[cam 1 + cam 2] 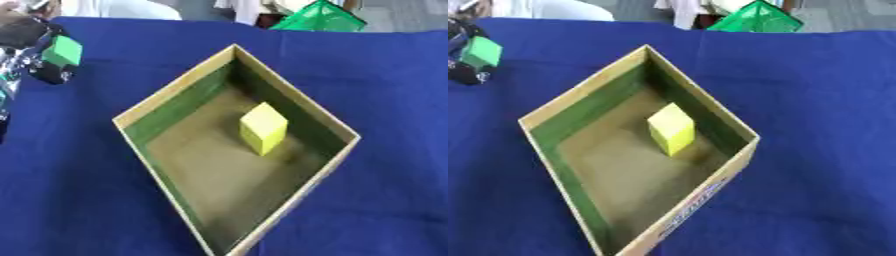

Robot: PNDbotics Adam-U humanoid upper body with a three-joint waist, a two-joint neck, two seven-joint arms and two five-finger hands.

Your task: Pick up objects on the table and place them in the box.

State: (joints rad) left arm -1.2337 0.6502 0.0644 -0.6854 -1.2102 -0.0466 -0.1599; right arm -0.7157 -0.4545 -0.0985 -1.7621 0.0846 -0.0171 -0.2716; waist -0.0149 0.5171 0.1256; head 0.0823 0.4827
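We are seeing an open cardboard box (335,164) sitting on the blue cloth surface (385,85), corner towards us. A yellow block (262,128) is standing inside on its brown floor. Farther left, our left hand (33,50) is curling its fingers around a green cube (63,51). Beyond the surface, a green mesh basket (322,19) is showing.
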